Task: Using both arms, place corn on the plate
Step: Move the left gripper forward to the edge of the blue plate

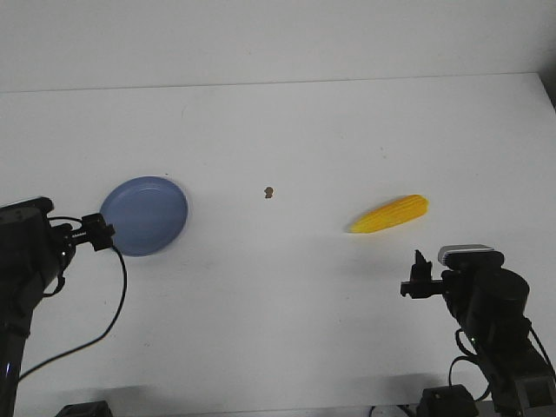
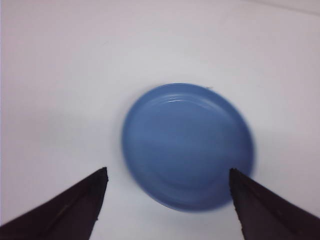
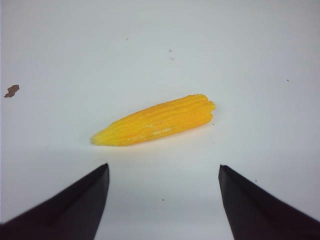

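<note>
The yellow corn (image 1: pixel 390 214) lies flat on the white table at the right, thick end toward the far right; it also shows in the right wrist view (image 3: pixel 155 120). The blue plate (image 1: pixel 144 215) sits empty at the left and is in the middle of the left wrist view (image 2: pixel 187 145). My left gripper (image 1: pixel 98 233) is open high above the table; in its wrist view the left gripper (image 2: pixel 167 172) spans the plate's near edge. My right gripper (image 1: pixel 420 276) is open and empty, a short way in front of the corn; the right gripper (image 3: pixel 164 167) stands clear of the cob.
A tiny brown speck (image 1: pixel 269 191) lies on the table (image 1: pixel 287 287) between plate and corn, also in the right wrist view (image 3: pixel 11 90). A black cable (image 1: pixel 117 295) loops down from the left arm. The table's far edge runs across the back.
</note>
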You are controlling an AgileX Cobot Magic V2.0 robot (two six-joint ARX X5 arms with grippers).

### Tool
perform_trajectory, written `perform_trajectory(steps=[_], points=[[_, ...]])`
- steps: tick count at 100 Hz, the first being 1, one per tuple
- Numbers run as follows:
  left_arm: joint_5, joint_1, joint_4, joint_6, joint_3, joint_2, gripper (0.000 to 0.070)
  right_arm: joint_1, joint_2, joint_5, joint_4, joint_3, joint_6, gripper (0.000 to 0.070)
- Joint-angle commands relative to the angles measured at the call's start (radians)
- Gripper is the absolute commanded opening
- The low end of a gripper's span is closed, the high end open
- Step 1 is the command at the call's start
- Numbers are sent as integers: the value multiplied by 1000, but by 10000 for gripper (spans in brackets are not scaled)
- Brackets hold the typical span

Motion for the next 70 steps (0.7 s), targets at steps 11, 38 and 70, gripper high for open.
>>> perform_trajectory(steps=[11,38,70], points=[[87,89,56,-29,40,206,502,0,3,-1,10,17,-3,462],[185,140,140,-24,40,474,502,0,3,-1,-4,18,-3,462],[177,145,204,-22,40,611,501,0,3,-1,-6,17,-3,462]])
